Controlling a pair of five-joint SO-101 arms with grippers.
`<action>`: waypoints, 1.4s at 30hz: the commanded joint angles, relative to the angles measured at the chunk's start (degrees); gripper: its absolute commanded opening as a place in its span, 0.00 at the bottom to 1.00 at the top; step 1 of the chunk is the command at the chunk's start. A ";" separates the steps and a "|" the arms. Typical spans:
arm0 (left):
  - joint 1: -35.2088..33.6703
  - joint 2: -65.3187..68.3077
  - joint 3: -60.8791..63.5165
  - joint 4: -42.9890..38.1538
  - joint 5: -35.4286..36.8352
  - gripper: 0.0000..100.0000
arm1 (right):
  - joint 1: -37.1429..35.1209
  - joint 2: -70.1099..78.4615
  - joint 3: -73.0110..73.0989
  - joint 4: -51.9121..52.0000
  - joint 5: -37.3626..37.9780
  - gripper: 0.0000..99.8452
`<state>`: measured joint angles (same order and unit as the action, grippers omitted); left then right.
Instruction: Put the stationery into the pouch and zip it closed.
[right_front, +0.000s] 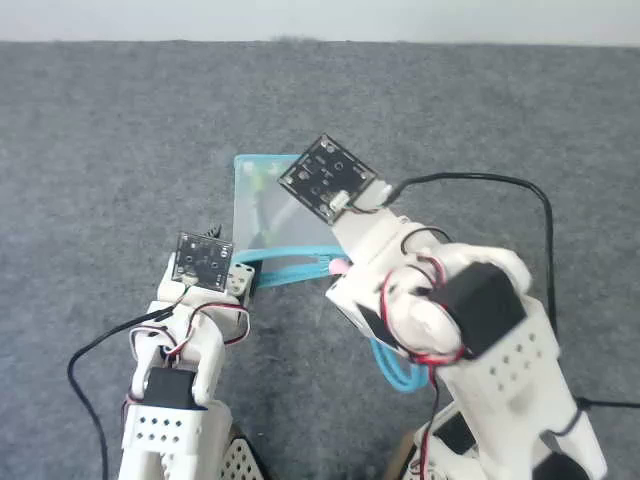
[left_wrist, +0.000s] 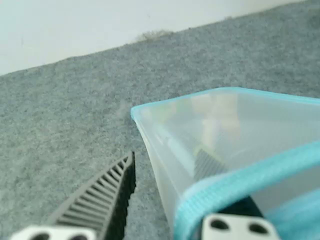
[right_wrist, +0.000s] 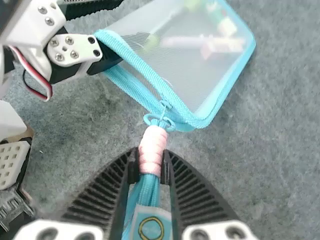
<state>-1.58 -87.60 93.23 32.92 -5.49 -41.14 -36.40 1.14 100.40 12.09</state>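
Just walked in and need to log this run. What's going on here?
The right gripper is shut on the pink-wrapped pull cord tied to the zip slider of the clear pouch. The stationery is inside. The left gripper, fingers apart, has one finger against the pouch's other zip end.

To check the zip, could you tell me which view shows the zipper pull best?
The right wrist view: the zipper pull sits unobstructed on the pouch, its pink-wrapped cord clamped in the right gripper. The high view catches a pink speck by the right arm; the left wrist view, the teal zip edge.
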 joint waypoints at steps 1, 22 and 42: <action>-0.88 -0.79 -0.04 -3.52 -0.70 0.12 | -0.75 -4.70 2.02 2.15 2.99 0.01; -1.05 -0.79 0.31 -4.57 0.70 0.01 | -9.45 -18.07 18.81 -2.59 9.49 0.24; -0.79 -0.79 0.22 -4.57 0.88 0.01 | 2.95 -16.22 50.02 -38.81 12.31 0.26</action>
<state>-2.02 -87.60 94.73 30.02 -5.76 -38.77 -52.66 51.08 65.05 23.52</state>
